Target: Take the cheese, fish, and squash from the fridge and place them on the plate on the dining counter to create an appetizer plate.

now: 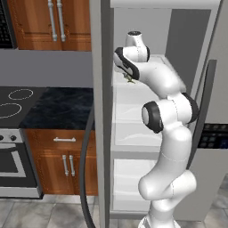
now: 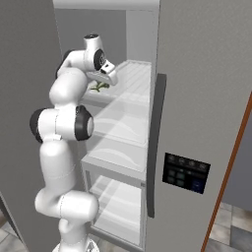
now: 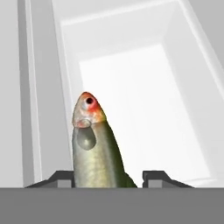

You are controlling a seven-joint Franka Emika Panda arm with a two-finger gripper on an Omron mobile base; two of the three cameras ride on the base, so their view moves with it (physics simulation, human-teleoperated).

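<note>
Fish (image 3: 94, 148) clamped between pincer (image 3: 109, 177) tips, head outward, over white fridge (image 3: 144, 87) shelf.

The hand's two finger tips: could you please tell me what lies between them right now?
The fish lies between the hand's finger tips in the hand view, head pointing away toward the white fridge interior.

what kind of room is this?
A rendered home kitchen, it seems: an open fridge with clear shelves, a stove beside a dark counter, and wood cabinets. The pincer holds a fish.
</note>
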